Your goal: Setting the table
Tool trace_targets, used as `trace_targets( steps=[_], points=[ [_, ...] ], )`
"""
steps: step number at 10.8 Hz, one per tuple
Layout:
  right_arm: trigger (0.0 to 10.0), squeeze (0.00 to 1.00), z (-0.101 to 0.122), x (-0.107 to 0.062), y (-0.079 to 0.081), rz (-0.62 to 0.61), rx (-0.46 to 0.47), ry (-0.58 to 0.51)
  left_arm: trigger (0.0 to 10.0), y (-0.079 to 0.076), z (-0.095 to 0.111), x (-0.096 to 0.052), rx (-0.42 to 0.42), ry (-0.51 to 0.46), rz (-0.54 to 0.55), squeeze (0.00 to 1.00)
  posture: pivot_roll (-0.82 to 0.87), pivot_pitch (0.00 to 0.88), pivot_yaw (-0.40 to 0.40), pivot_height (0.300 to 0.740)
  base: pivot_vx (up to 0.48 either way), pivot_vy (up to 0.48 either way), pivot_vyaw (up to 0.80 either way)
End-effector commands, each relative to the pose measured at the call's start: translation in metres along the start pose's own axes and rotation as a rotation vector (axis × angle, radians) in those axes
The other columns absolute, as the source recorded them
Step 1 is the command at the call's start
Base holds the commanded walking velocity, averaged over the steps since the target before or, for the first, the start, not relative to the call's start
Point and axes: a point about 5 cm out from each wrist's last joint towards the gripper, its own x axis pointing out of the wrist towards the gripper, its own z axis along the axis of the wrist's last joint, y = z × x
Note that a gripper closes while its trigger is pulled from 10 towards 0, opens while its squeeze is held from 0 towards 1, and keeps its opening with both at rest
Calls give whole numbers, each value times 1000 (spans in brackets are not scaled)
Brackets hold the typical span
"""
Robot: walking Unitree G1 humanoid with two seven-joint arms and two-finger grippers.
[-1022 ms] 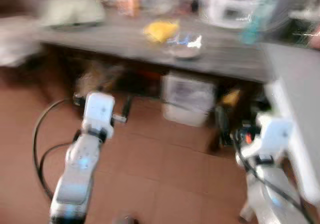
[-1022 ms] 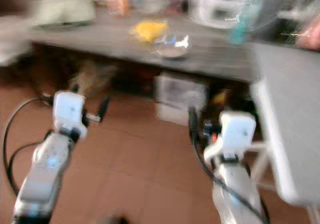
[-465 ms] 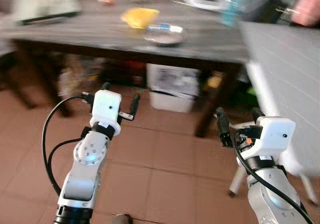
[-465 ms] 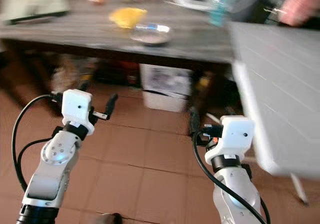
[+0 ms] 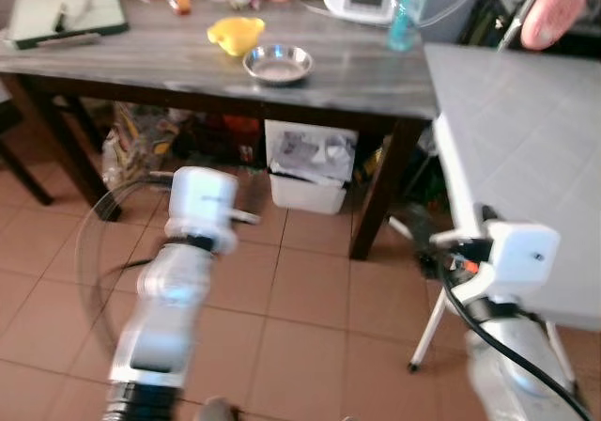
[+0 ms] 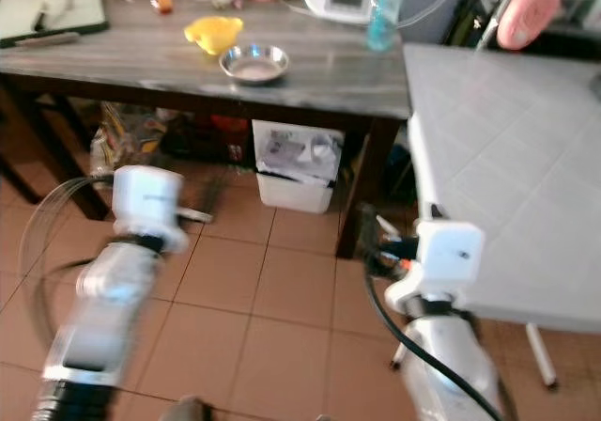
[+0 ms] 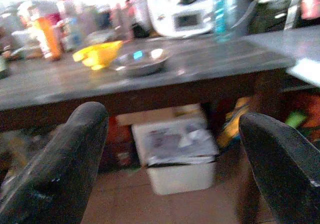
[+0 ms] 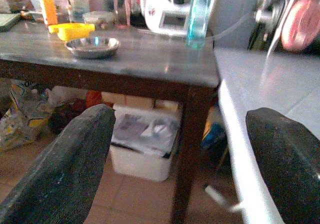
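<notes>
Steel bowl (image 5: 278, 62) on wooden table (image 5: 141, 59) — well beyond both open pincers

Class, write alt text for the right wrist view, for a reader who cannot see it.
Two open black gripper fingers frame a dark wooden table holding a round steel bowl, a yellow dish and a clear blue bottle. A white plastic bin sits beneath it, and a grey tabletop adjoins it.

The 2 head views looked forward and down from well back at the dark table (image 5: 188, 59) and tiled floor (image 5: 310, 318). Both wrist views faced the table's front edge from low, nearer. All 4 views shared the steel bowl (image 5: 278, 62) near that edge.
</notes>
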Motion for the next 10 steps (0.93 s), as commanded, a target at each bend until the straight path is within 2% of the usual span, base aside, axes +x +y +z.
trace_targets(
  steps=[1, 5, 8, 10],
  points=[
    [10000, 0, 9, 0, 4, 14, -4, -33, 10000, 7, 4, 2, 12, -8, 11, 0, 105, 139, -44, 740, 0, -458, 0],
    [10000, 0, 10, 1, -7, -81, -46, -43, 10000, 3, 3, 5, 2, -9, -21, 0, 97, 129, -41, 740, 0, -467, 0],
    [10000, 0, 6, -4, -16, -95, -58, -20, 10000, -1, 1, 5, 1, -9, -50, 0, 92, 125, -42, 740, 0, -480, 0],
    [10000, 0, 3, -5, -15, -95, -49, -8, 10000, -3, 1, 6, -2, -10, -61, 0, 90, 125, -40, 740, 0, -480, -606]
  ],
)
